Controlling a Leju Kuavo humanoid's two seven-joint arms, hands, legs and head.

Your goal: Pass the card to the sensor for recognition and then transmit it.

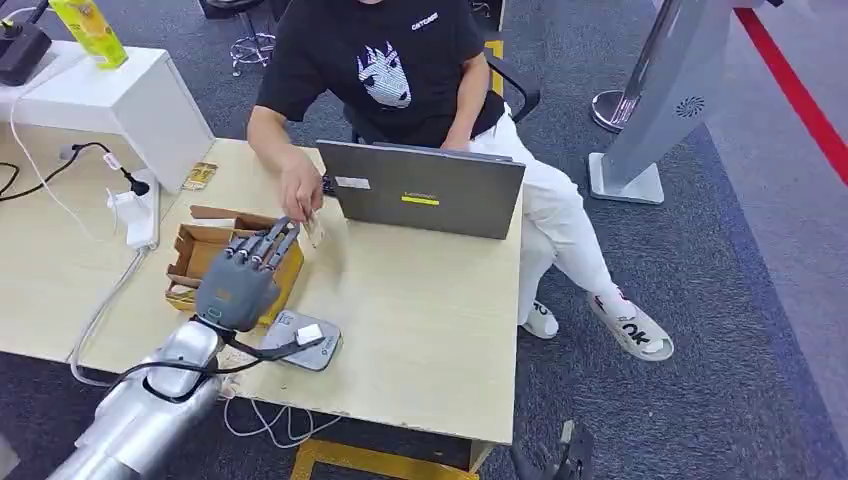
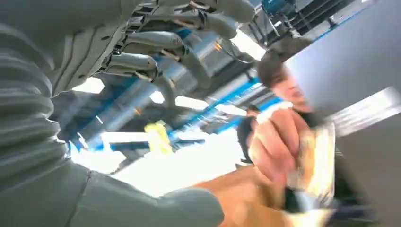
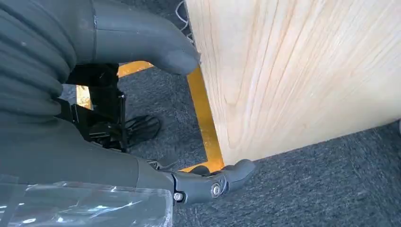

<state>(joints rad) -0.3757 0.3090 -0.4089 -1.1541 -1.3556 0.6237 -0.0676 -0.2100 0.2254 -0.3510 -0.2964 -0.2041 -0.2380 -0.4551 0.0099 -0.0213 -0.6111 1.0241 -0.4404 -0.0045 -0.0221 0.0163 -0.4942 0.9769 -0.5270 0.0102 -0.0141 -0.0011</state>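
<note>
My left hand hovers over a cardboard box, fingers stretched out and apart, nothing in it. Just past its fingertips a seated person's hand pinches the pale card. The left wrist view shows my spread left hand with the person's hand holding the blurred card beyond it. The grey card sensor lies on the table near my wrist. My right hand hangs beside the table's wooden side, fingers apart, holding nothing.
A grey laptop stands open in front of the person. A white box, a power strip and cables occupy the table's left part. The wooden tabletop is bare to the right of the sensor.
</note>
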